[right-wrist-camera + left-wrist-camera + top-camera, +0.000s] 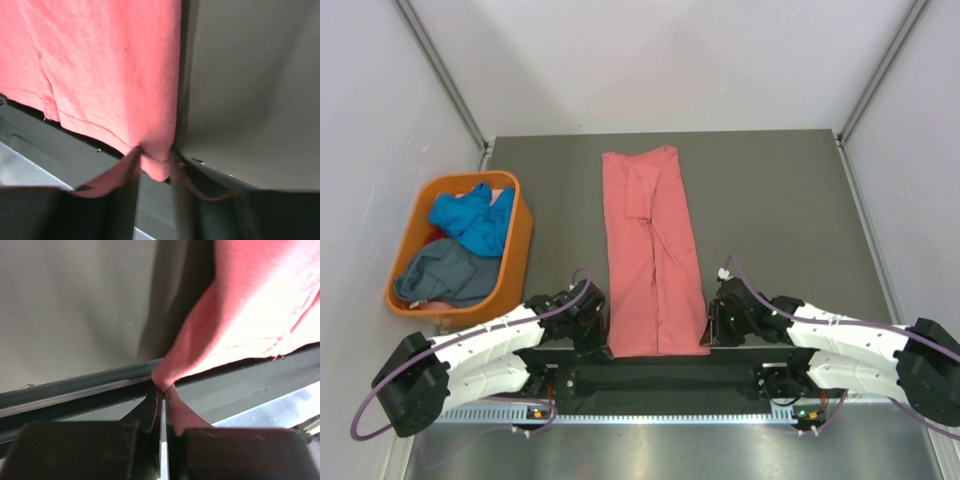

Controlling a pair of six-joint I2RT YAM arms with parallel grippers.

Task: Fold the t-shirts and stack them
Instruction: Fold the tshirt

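**Salmon-pink t-shirt folded into a long strip, centre of the top view.**
It lies flat on the dark table, hem lowest. The left gripper is clamped on one hem corner, and the right gripper straddles the other, jaws apart. At left, an orange tub holds the bright blue t-shirt and the slate grey-blue t-shirt, both crumpled.

I read the pink shirt as matt cloth, finely ribbed, with a stitched hem. Left of it, the orange tub looks like smooth, faintly glossy plastic. The blue shirt and grey shirt are soft matt cloth. The table is matt dark grey.
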